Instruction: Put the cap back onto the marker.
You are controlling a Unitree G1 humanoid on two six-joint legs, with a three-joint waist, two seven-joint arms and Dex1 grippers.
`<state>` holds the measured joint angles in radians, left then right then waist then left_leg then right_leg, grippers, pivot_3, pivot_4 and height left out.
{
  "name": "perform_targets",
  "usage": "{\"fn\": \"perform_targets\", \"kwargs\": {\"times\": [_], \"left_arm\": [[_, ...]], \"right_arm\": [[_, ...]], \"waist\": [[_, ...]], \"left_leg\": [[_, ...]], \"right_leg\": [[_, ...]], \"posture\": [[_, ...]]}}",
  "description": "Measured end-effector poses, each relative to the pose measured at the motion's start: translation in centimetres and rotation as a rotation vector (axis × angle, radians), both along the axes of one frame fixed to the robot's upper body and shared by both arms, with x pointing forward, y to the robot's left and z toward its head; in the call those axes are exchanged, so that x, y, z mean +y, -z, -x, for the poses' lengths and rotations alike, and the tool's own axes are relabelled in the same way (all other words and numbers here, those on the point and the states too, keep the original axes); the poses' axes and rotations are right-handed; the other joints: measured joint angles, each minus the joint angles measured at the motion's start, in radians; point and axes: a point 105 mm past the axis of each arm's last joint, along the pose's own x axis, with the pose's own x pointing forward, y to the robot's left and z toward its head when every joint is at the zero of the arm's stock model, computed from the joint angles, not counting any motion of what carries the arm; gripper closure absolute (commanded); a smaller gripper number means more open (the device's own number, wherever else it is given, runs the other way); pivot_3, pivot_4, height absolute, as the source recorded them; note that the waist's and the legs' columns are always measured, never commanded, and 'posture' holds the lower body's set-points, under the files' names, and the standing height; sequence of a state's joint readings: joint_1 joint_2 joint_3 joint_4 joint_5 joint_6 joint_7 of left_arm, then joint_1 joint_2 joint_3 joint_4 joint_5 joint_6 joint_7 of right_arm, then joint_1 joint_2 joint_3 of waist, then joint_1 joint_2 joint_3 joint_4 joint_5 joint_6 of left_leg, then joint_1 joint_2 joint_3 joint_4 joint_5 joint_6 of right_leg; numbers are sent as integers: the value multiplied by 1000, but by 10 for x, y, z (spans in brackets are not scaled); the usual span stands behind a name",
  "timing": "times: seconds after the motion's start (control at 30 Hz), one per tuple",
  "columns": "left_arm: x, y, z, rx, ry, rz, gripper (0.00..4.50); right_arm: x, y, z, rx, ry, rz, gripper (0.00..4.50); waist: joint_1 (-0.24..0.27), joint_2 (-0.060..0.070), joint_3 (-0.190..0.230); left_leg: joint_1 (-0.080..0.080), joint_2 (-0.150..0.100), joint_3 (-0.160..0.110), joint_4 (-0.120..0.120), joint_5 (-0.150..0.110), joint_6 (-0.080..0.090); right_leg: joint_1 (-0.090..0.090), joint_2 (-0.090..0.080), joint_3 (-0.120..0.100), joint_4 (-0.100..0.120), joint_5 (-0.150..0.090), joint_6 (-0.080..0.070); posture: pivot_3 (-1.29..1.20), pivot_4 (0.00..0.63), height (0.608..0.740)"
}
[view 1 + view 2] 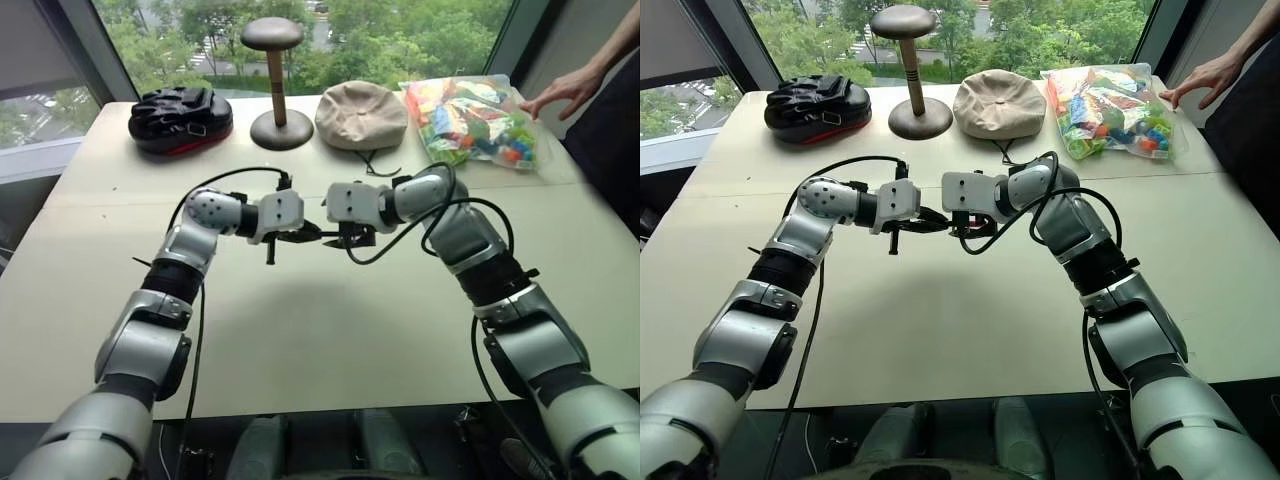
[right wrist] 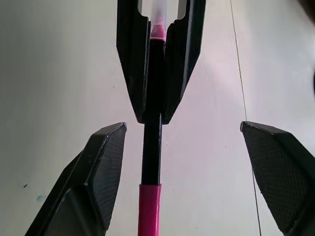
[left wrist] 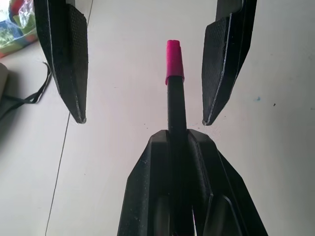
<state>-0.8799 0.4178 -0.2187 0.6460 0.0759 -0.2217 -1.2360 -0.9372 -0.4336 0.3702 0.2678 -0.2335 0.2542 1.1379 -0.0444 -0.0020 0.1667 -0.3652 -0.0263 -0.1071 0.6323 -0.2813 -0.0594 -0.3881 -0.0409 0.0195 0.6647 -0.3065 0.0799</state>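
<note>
Left hand [image 3: 179, 142] gripping capped marker [image 3: 176, 105], hat [image 1: 361, 115] beyond

your two arms reach forward and bend inward at the wrists, so the grippers face each other over the middle of the table, nearly level and tilted a little downward. your left gripper [image 1: 305, 236] points to the right with its two black fingers [image 3: 147, 187] pressed together on the marker [image 3: 175, 105], whose capped pink end sticks out toward the other hand. your right gripper [image 1: 335, 238] points left, its fingers [image 3: 69, 59] spread wide, one on either side of that pink end, touching nothing. the two grippers sit just beside each other, tips overlapping
</note>
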Motion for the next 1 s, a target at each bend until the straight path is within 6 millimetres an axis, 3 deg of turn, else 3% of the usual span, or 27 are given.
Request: {"fn": "perform_targets", "kwargs": {"times": [0.17,0.3,0.47,0.67,0.77,0.93,1.0], "left_arm": [[9,-3,-9,48,-152,138,4500],[23,-20,-12,98,-336,324,4500],[58,-22,-6,201,-769,483,4500],[86,-18,19,181,-1170,549,4500],[99,-7,40,142,-1286,508,4500],[119,49,78,229,-1396,360,4500],[122,52,81,213,-1400,366,4500]], "right_arm": [[-6,-26,4,89,66,-211,673],[-30,-42,6,147,161,-360,673],[-69,-41,3,192,353,-485,673],[-86,-30,-1,189,480,-556,673],[-85,-17,-1,204,504,-561,673],[-90,-5,-2,202,528,-549,673],[-91,-5,-3,194,531,-552,673]], "waist": [[2,0,0],[3,0,-1],[1,-1,-1],[5,-1,-1],[3,-1,-2],[7,-1,-2],[18,-2,-2]], "left_leg": [[-8,0,-2,3,1,-1],[-8,0,-2,3,0,-1],[-7,0,-2,3,0,-1],[-6,0,-2,3,1,-1],[-6,0,-1,3,1,-1],[-5,0,-1,2,2,-3],[-5,0,-1,2,4,-3]], "right_leg": [[-5,-1,0,0,0,0],[-4,-1,0,0,0,0],[-4,-1,0,0,0,0],[-3,-1,1,0,0,0],[-2,-1,2,0,0,0],[-2,-1,2,-1,0,0],[-2,-1,2,-2,1,-2]], "posture": [[0,150,740],[0,150,740],[0,150,740],[0,150,740],[0,150,740],[0,150,740],[0,150,740]]}}
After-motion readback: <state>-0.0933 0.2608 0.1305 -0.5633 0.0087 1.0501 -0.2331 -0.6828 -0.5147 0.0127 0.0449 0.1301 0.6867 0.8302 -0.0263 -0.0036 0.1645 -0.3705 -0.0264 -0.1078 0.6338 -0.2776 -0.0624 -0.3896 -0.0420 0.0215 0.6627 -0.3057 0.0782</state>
